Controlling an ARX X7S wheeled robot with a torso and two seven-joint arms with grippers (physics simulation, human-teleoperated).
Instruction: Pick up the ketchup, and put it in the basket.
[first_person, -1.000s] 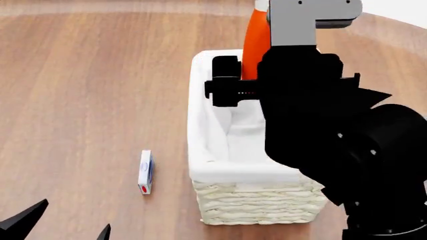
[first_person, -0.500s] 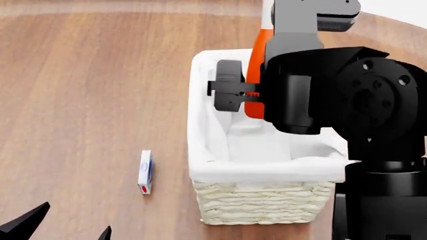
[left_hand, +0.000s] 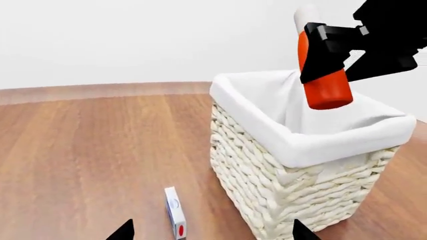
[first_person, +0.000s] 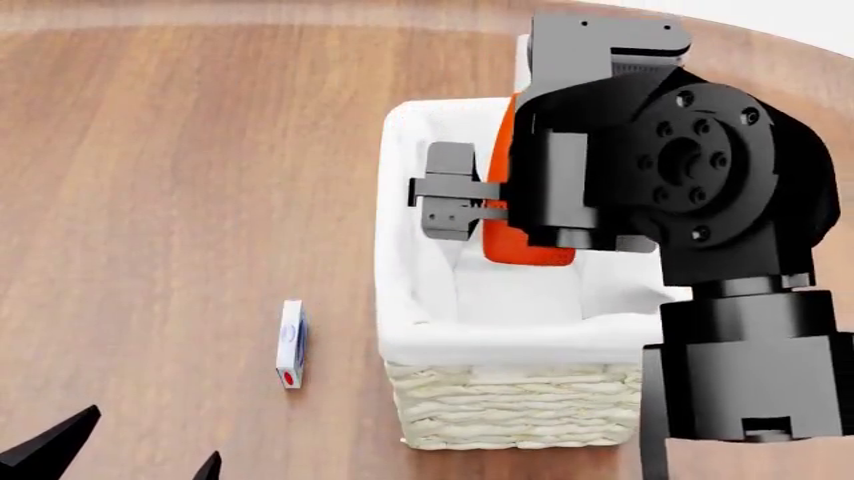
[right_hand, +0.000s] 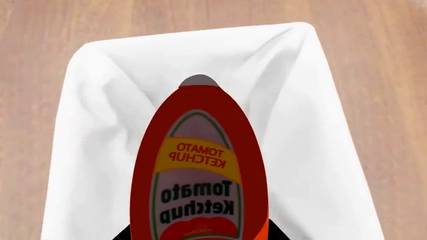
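Note:
The ketchup (left_hand: 325, 84) is an orange-red bottle with a white cap. It hangs tilted, cap up, over the opening of the basket (left_hand: 333, 145), with its base near rim height. My right gripper (left_hand: 328, 52) is shut on its middle. From the head, the ketchup (first_person: 523, 245) shows partly under my right gripper (first_person: 511, 203) and arm, above the basket (first_person: 514, 410). The right wrist view looks along the ketchup (right_hand: 200, 170) and its "Tomato Ketchup" label into the white liner of the basket (right_hand: 100, 125). My left gripper (first_person: 140, 450) is open low at the near left, holding nothing.
A small white box (first_person: 291, 345) with a red dot lies on the wooden floor left of the basket, and shows as the small white box (left_hand: 175, 220) ahead of my left gripper (left_hand: 212, 232). A pale wall stands beyond the floor.
The right arm has swung its wrist round and brought the ketchup nearer and lower, from the basket's far edge to over its inside. The left arm and the small box have not moved.

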